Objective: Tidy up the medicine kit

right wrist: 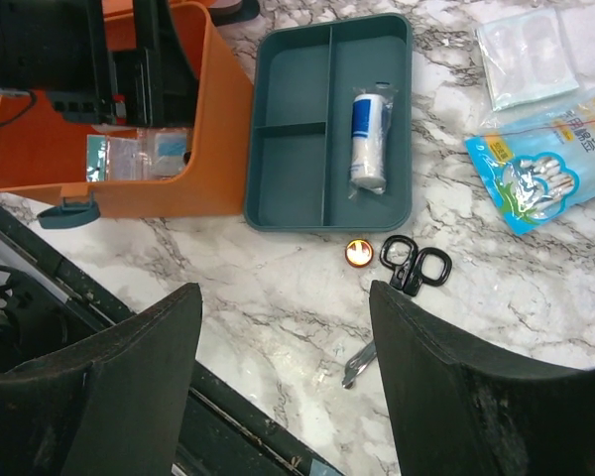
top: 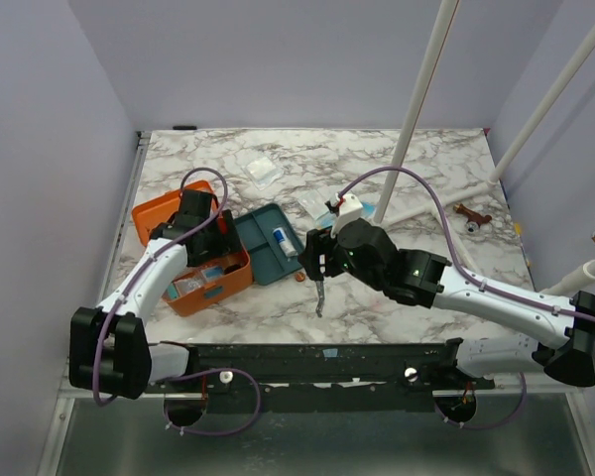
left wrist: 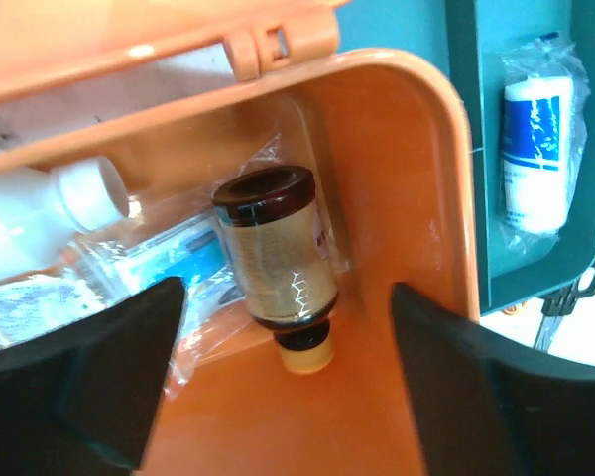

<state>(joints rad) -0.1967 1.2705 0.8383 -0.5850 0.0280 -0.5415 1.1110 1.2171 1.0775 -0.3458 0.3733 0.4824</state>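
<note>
The orange medicine kit (top: 206, 288) stands open at the left, its lid back. My left gripper (top: 202, 232) is open inside it, its jaws (left wrist: 288, 297) on either side of a brown bottle (left wrist: 276, 248) lying on the kit floor (left wrist: 397, 178), not touching it. A white bottle (left wrist: 79, 193) and plastic packets lie beside it. My right gripper (top: 317, 260) is open and empty above the table (right wrist: 285, 293), near black-handled scissors (right wrist: 414, 266) and a small orange round piece (right wrist: 357, 253). The kit also shows in the right wrist view (right wrist: 218, 139).
A dark teal compartment tray (right wrist: 288, 169) lies right of the kit and holds a wrapped bandage roll (right wrist: 369, 139). A blue packet (right wrist: 540, 169) and clear packets (right wrist: 521, 55) lie further back. A gauze packet (top: 265, 171), a red-brown item (top: 469, 215) and white poles (top: 416, 109) are behind.
</note>
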